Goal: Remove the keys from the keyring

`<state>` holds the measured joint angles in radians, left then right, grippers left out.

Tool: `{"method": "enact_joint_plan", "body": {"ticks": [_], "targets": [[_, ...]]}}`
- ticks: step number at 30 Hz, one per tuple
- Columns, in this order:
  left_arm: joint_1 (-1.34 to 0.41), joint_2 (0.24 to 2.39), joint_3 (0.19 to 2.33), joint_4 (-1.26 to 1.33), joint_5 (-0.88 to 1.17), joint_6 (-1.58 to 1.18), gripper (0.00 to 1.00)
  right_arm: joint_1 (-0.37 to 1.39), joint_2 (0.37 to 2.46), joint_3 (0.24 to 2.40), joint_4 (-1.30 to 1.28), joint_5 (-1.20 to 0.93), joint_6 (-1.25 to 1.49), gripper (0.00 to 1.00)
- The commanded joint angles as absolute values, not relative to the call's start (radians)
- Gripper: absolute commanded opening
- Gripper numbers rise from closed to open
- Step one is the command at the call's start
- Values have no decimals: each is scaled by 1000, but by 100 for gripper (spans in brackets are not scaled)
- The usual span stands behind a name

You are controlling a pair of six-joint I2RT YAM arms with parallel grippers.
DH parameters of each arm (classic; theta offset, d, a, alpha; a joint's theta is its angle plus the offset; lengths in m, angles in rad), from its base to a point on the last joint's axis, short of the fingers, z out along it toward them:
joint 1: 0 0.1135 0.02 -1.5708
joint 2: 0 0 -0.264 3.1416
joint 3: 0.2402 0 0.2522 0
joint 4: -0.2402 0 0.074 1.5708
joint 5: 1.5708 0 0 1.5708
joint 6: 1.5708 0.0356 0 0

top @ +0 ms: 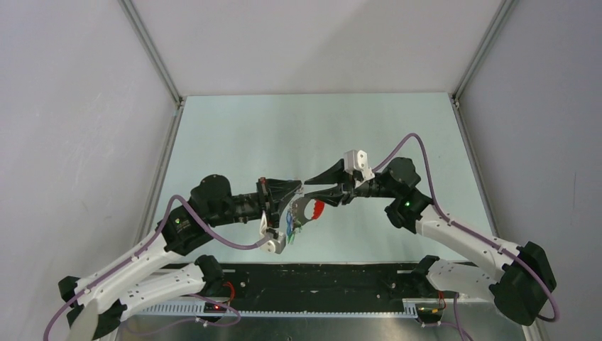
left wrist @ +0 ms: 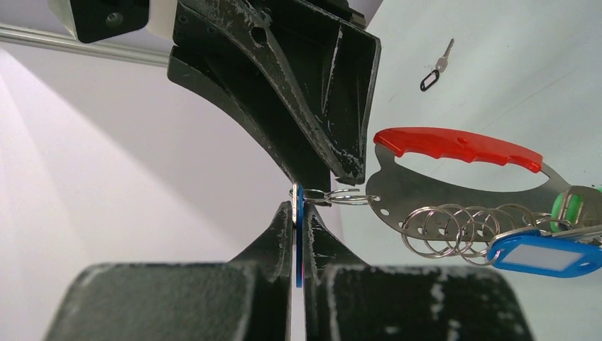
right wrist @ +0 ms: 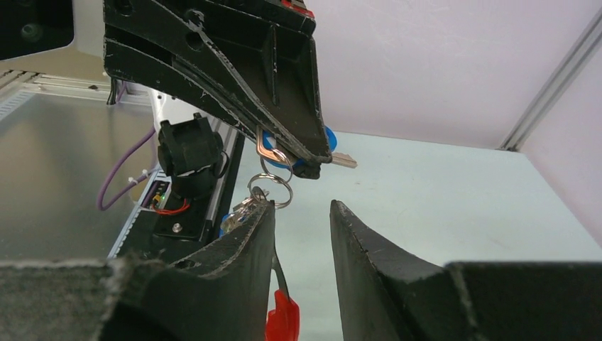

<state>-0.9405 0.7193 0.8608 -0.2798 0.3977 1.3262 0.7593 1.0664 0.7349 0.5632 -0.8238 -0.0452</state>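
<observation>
My left gripper (left wrist: 299, 213) is shut on a blue-tagged key (left wrist: 299, 245), seen edge-on between its fingers. Small linked rings (left wrist: 342, 197) join this key to the keyring (left wrist: 454, 145), a metal plate with a red loop, which hangs in the air to the right. More rings, a blue-tagged key (left wrist: 543, 256) and a green tag (left wrist: 568, 206) hang from it. My right gripper (right wrist: 302, 213) is open. The keyring's plate and red loop (right wrist: 282, 316) lie against the inner side of its left finger (right wrist: 259, 238). From above, both grippers (top: 297, 190) (top: 311, 186) meet over the table's middle, with the bunch (top: 316, 209) below them.
A lone silver key with a black tag (left wrist: 435, 69) lies on the pale green table (top: 397, 128) beyond the grippers. Grey walls close in the left, right and back. A black rail (top: 319, 277) with the arm bases runs along the near edge.
</observation>
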Motion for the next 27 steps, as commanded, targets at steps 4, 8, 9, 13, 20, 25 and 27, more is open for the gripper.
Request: {"method": "enact_joint_plan", "body": {"ticks": [4, 8, 9, 13, 20, 25, 27], "targets": [[-945, 719, 924, -226, 429, 1321, 0, 778, 1107, 772, 684, -898, -4, 39], [-945, 726, 931, -226, 431, 1325, 0, 790, 1121, 780, 699, -913, 15, 39], [-945, 728, 932, -226, 432, 1326, 0, 793, 1124, 782, 701, -918, 21, 38], [-945, 732, 932, -227, 432, 1327, 0, 802, 1134, 786, 718, -931, 40, 28], [-945, 724, 924, -226, 412, 1330, 0, 800, 1128, 787, 713, -935, 65, 8], [-946, 711, 913, -226, 404, 1331, 0, 799, 1125, 787, 709, -913, 113, 0], [-945, 708, 909, -227, 401, 1331, 0, 799, 1134, 786, 743, -900, 172, 0]]}}
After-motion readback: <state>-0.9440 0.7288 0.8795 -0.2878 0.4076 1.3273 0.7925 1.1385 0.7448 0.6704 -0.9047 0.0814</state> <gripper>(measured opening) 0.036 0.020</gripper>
